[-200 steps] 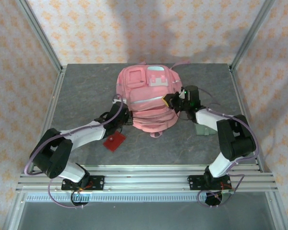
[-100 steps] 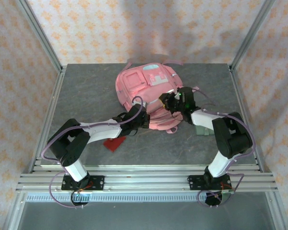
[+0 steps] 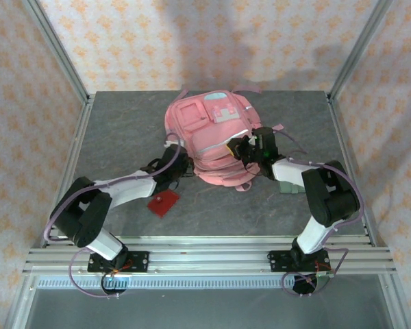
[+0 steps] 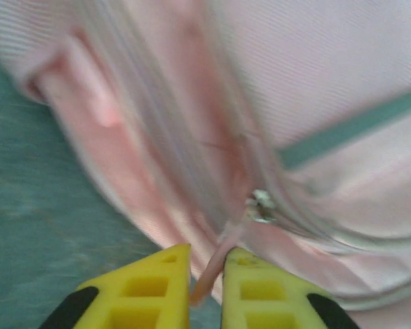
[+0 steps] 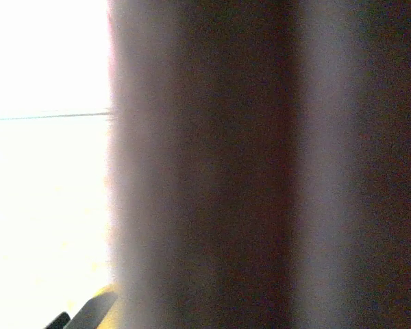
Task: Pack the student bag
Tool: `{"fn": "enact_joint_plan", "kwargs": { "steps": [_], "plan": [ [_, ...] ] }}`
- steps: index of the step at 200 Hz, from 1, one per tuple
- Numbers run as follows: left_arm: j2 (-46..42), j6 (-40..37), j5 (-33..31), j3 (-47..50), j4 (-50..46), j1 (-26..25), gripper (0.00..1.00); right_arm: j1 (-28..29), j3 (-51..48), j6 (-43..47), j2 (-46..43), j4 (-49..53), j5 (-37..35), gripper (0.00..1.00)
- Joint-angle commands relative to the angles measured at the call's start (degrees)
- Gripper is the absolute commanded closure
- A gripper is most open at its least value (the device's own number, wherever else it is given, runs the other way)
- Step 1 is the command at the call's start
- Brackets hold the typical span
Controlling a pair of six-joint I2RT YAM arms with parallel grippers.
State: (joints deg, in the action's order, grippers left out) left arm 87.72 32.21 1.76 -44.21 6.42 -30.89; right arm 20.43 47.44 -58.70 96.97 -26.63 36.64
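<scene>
Zip pull (image 4: pixel 227 241) perhaps in left tool (image 4: pixel 207 260)

Pretty blurry, tbh. Right up close on the student bag (image 4: pixel 315 62), pink ribbed fabric across nearly the whole frame. Grey-green trim strip (image 4: pixel 342 133) slanting across the right side. Zip line (image 4: pixel 192 137) running diagonally down the middle, with a small metal zip slider (image 4: pixel 262 205) just above the left gripper (image 4: pixel 207 252). Yellow fingers (image 4: pixel 147 284) poking up from the bottom, only a narrow gap between. Thin pink pull tab (image 4: pixel 227 245) hanging from the slider straight into that gap. Can't tell whether pinched or just loose in there. Bare grey worktop (image 4: pixel 34 226) at lower left, beside the bag's edge.
</scene>
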Motion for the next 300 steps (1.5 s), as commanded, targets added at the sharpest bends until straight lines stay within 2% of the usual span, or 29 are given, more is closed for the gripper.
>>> {"fn": "enact_joint_plan", "kwargs": {
  "steps": [1, 13, 22, 36, 63, 125, 152, 205, 225, 265, 288, 300],
  "plan": [
    [-2.7, 0.0, -6.8, 2.3, -5.9, 3.1, 0.71, -1.5, 0.1, 1.1, -2.6, -2.7, -1.0, 1.00],
    [-3.6, -0.2, -6.8, 1.7, -7.2, 3.1, 0.61, -1.4, 0.9, 2.1, -2.2, -1.5, 0.0, 0.99],
    [-4.2, -0.2, -6.7, 1.5, -8.2, 3.1, 0.54, -1.1, 1.8, 3.5, -2.1, 0.4, 0.9, 0.90],
    [-5.7, 0.2, -7.1, 1.7, -9.8, 3.1, 0.46, -0.5, 3.3, 6.5, -2.8, 5.0, 1.0, 0.68],
    [-10.2, 1.1, -8.0, 3.7, -12.9, 3.1, 0.36, 0.1, 3.7, 13.7, -6.5, 14.7, -0.3, 0.51],
    [-15.2, 5.3, -6.6, 6.4, -24.6, 3.9, 0.24, 0.5, 3.6, 27.9, -16.3, 35.6, -1.1, 0.48],
    [-18.0, 7.3, -5.7, 9.2, -27.2, 4.6, 0.20, 0.7, 3.3, 32.0, -20.4, 42.9, -1.8, 0.42],
    [-21.5, 11.0, -2.5, 15.1, -28.2, 4.8, 0.15, 1.4, -0.8, 34.0, -26.5, 44.6, 1.9, 0.41],
    [-21.9, 11.3, 0.6, 17.6, -25.7, 4.8, 0.14, 4.2, -1.5, 34.1, -26.5, 42.5, 4.5, 0.41],
    [-23.8, 11.1, 9.4, 20.9, -20.1, 4.5, 0.18, 15.5, 2.7, 39.4, -19.9, 45.2, 2.8, 0.42],
    [-25.2, 11.9, 13.1, 21.9, -18.2, 4.5, 0.26, 19.0, 4.2, 39.4, -13.9, 43.8, 3.4, 0.45],
    [-25.8, 12.9, 15.5, 22.8, -16.2, 4.2, 0.34, 20.5, 5.1, 39.2, -10.6, 42.6, 3.9, 0.46]
  ]
}}
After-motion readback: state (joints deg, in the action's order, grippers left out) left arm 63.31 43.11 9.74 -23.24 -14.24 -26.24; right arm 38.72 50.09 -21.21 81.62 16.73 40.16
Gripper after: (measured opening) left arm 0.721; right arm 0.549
